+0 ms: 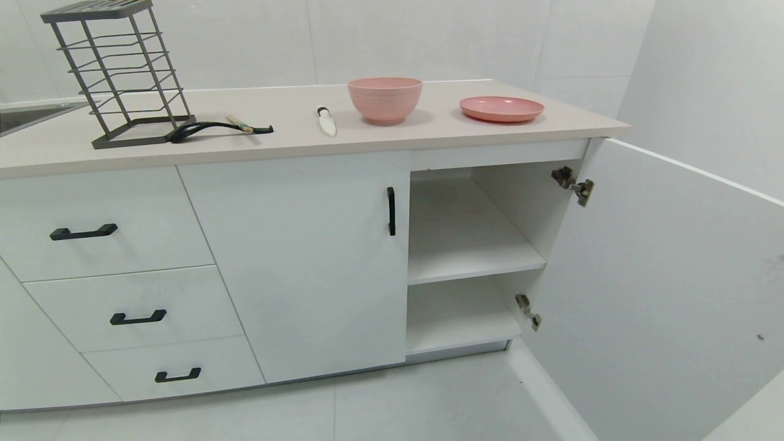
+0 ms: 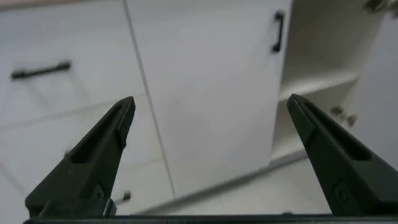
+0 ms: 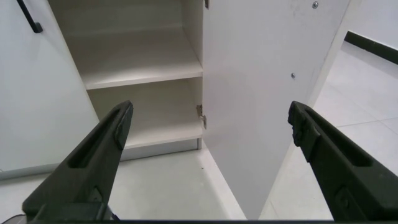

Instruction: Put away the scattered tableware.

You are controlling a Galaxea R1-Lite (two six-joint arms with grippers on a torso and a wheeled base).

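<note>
On the beige countertop [image 1: 294,144] stand a pink bowl [image 1: 385,99] and, to its right, a flat pink plate [image 1: 501,108]. A small white-bladed knife [image 1: 326,120] lies left of the bowl. A black ladle [image 1: 211,128] and a wooden-handled utensil [image 1: 239,124] lie by the foot of a dark wire rack [image 1: 119,67]. My left gripper [image 2: 208,112] hangs open in front of the shut cabinet door [image 2: 205,87]. My right gripper [image 3: 208,115] is open too, low before the open cabinet's shelves [image 3: 134,62]. Neither holds anything.
The right-hand cabinet door [image 1: 661,275] is swung wide open, showing two bare shelves [image 1: 465,245]. Three drawers with black handles [image 1: 82,232] sit at the left. A sink [image 1: 30,115] edges in at the far left. The floor [image 1: 398,404] is pale tile.
</note>
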